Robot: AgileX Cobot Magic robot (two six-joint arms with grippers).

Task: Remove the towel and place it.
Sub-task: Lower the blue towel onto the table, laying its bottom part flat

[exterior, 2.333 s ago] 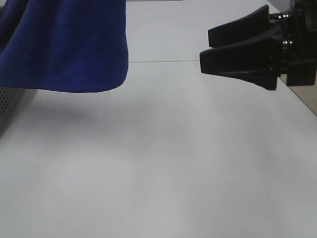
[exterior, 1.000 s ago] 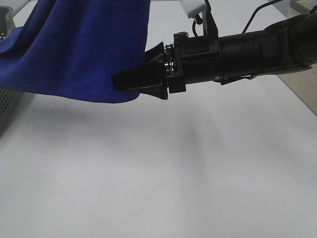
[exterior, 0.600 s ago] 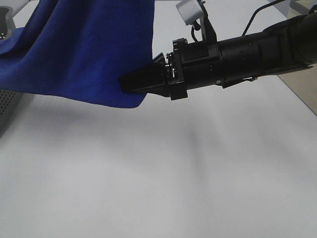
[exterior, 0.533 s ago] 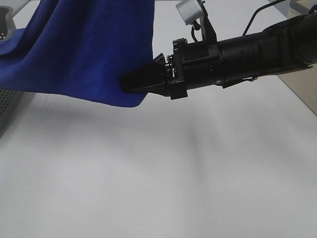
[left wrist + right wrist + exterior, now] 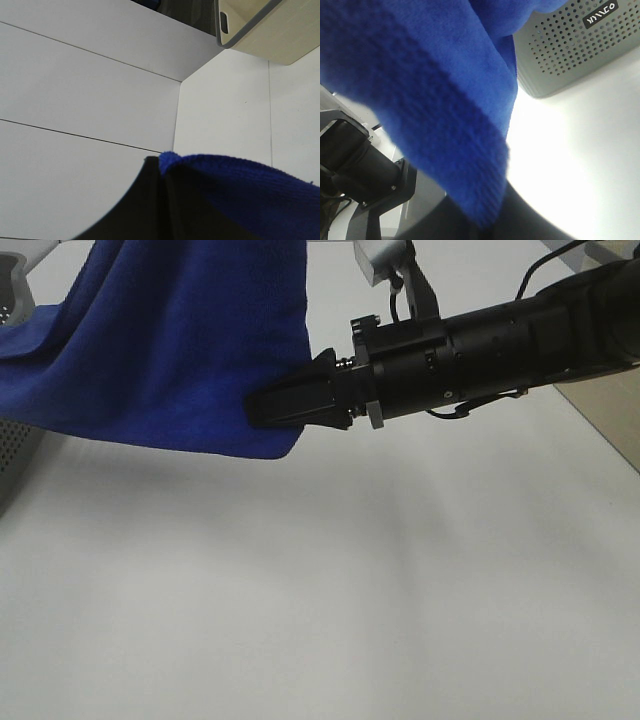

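- Towel [image 5: 170,350]: a royal-blue plush cloth held clear of the table [image 5: 350,590]. It hangs as a broad, sagging sheet above and just beside the perforated grey box [image 5: 12,445].
- Right gripper [image 5: 262,408]: black tapered fingers are drawn narrow together at the towel's lower corner, the one farthest from the box. In the right wrist view the thick hem [image 5: 490,150] runs down into the fingers, so they appear to pinch the cloth there.
- Left gripper [image 5: 160,172]: black fingers are pressed together with a tuft of blue pile showing at their seam, so it is judged clamped on a towel edge. Its place relative to the box is not shown.
- Handling (judged): the towel is light and wholly limp, with no stiffness of its own.
  - It drapes and folds under its own weight, so a single hold would let the rest trail.
  - The pile should give friction against the fingers rather than slip.
  - It is not fragile.
- Where to take hold (judged): the corners or the hem, where the cloth is doubled and thickest. Two holds well apart would spread the sheet for laying it flat.
- Materials and shapes:
  - The towel's nap is fuzzy and looks faintly ribbed at close range.
  - The box is matt grey sheet with regular round holes, a rounded corner and a small dark label with pale lettering.
  - The table is smooth, matt and white, with thin dark seams between its panels.
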